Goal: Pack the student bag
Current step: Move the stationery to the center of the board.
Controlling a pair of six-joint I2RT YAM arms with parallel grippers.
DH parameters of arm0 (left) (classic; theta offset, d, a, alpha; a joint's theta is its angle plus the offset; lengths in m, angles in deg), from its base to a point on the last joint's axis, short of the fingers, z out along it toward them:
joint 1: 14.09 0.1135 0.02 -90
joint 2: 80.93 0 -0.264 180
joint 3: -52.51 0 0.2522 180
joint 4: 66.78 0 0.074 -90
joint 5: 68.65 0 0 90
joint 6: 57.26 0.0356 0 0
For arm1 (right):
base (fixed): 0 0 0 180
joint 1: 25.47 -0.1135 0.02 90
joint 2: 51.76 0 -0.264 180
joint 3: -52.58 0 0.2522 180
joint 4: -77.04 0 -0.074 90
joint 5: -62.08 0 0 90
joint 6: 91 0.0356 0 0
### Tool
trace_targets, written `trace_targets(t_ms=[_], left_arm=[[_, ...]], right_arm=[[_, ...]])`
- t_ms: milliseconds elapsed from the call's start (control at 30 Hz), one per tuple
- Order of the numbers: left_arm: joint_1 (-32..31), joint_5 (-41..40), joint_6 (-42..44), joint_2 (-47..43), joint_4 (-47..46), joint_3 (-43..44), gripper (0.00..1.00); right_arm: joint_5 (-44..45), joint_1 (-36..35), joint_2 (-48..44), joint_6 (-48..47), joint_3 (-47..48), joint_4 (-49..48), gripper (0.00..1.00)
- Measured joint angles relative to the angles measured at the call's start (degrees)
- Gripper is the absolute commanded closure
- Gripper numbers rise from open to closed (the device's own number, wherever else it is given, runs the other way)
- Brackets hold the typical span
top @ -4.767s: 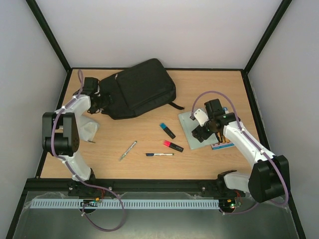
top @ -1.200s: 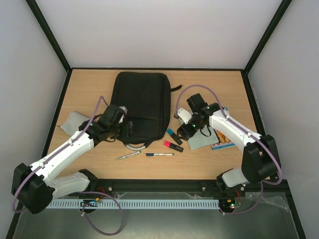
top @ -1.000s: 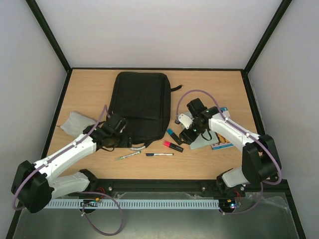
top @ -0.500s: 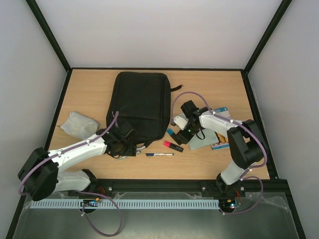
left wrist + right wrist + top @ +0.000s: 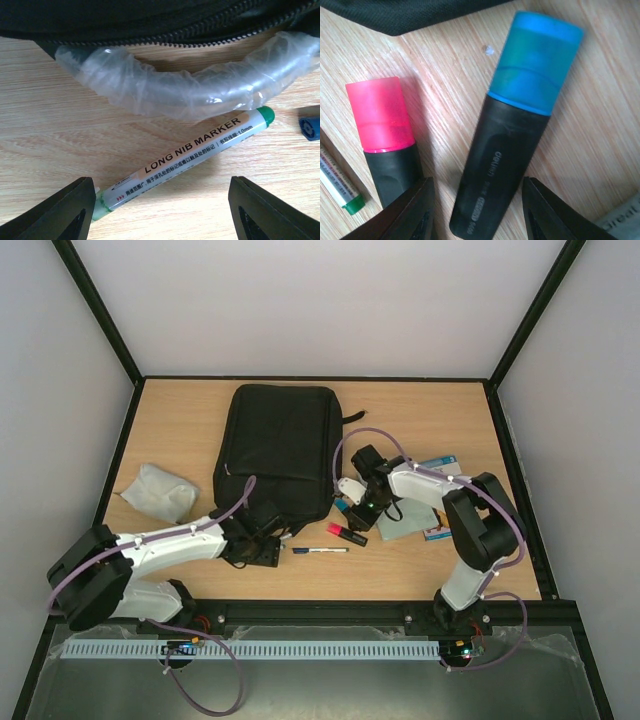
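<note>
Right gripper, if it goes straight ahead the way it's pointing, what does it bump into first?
Probably the blue-capped highlighter: the wrist view shows it lying on the table straight ahead, between the open fingers of the right gripper. The pink highlighter lies off to the side. Depth is hard to judge.

Blue highlighter point(image 5: 520, 125) within spread claw point(image 5: 477, 205), pink highlighter point(image 5: 385, 135) just beside.

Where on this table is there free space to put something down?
Free: the table beyond the books, right of the bag; also left of the bag, beyond the pouch. Crowded: in front of the bag, where left gripper, right gripper, marker, pink highlighter and pen lie close.
</note>
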Motion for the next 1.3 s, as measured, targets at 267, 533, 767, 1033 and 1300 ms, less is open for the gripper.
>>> trace_targets(t_ms=[267, 533, 767, 1033, 1300], left_arm=[[-0.66, -0.63, -1.07, -0.28, -0.81, -0.07, 0.24], [-0.68, -2.23, -1.51, -2.12, -0.79, 0.02, 0.23], [-0.68, -3.82, -1.79, -2.86, -0.72, 0.98, 0.22], [-0.68, -4.83, -0.55, -0.55, -0.07, 9.77, 0.19], [-1.53, -5.20, 1.51, 3.72, -2.25, 23.52, 0.15]], right_arm=[[0.48, -4.59, 0.61, -0.61, 0.22, 0.44, 0.61], [2.73, -9.77, -0.20, -0.46, -0.81, 0.37, 0.66], [1.97, -13.38, -1.86, -1.03, -2.40, 2.21, 0.61], [2.34, -13.16, -4.92, -0.96, -1.40, 6.45, 0.39], [2.60, -4.94, -15.52, -1.33, 1.14, 10.36, 0.30]])
